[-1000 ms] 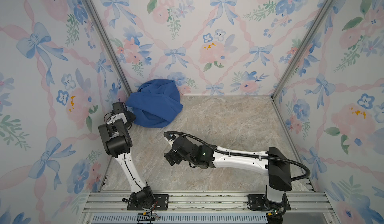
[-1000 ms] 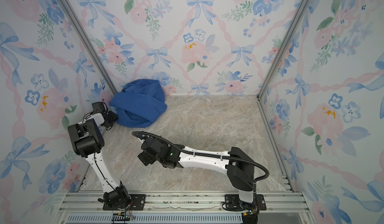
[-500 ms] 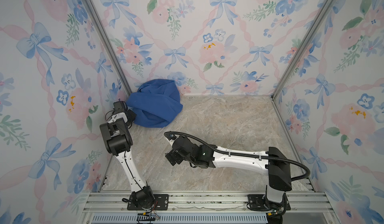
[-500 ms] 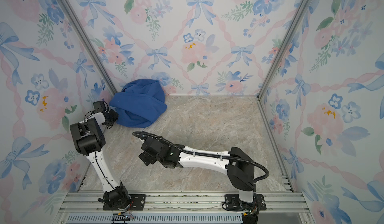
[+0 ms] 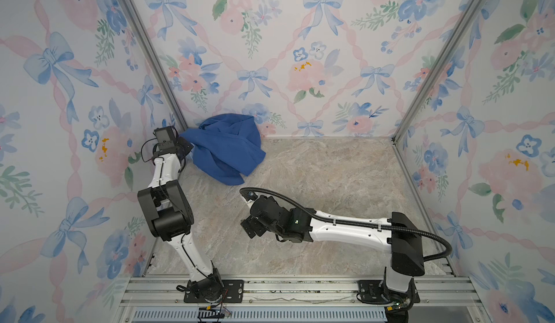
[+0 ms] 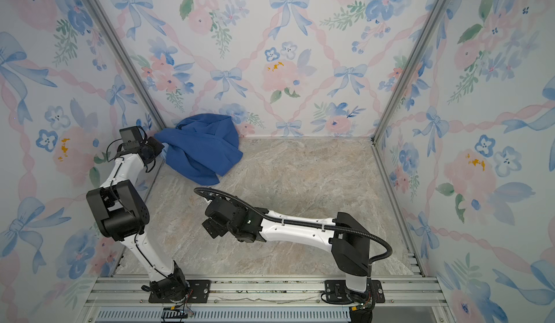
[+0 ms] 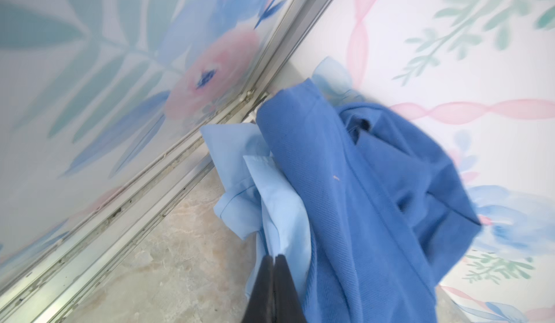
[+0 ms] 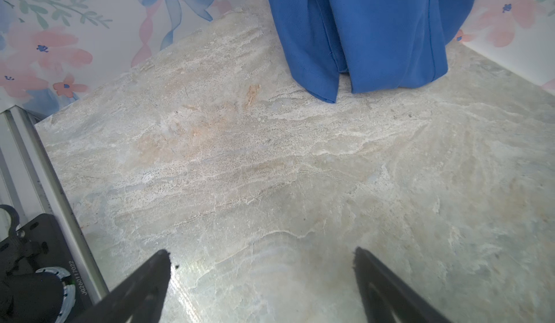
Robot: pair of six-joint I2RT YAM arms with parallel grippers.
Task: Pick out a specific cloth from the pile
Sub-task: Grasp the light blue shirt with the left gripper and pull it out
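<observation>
Beneath the pile [image 7: 360,201], the cloth [image 7: 280,207] shows best from left wrist.

Floral walls [image 5: 300,36] are closing in on three sides, pink ribbons and blue bows running across them. Marbled beige floor [image 8: 270,156] is stretching ahead of the right gripper [image 8: 262,254], catching soft glare close by. A metal post [image 7: 288,36] is rising beyond the left gripper [image 7: 274,257].

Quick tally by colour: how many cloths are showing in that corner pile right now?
royal-blue cloth: 1
light sky-blue cloth: 1 (shows best in the left wrist view, tucked beside the royal-blue one)
green fabric: 0 visible
Total: 2
</observation>
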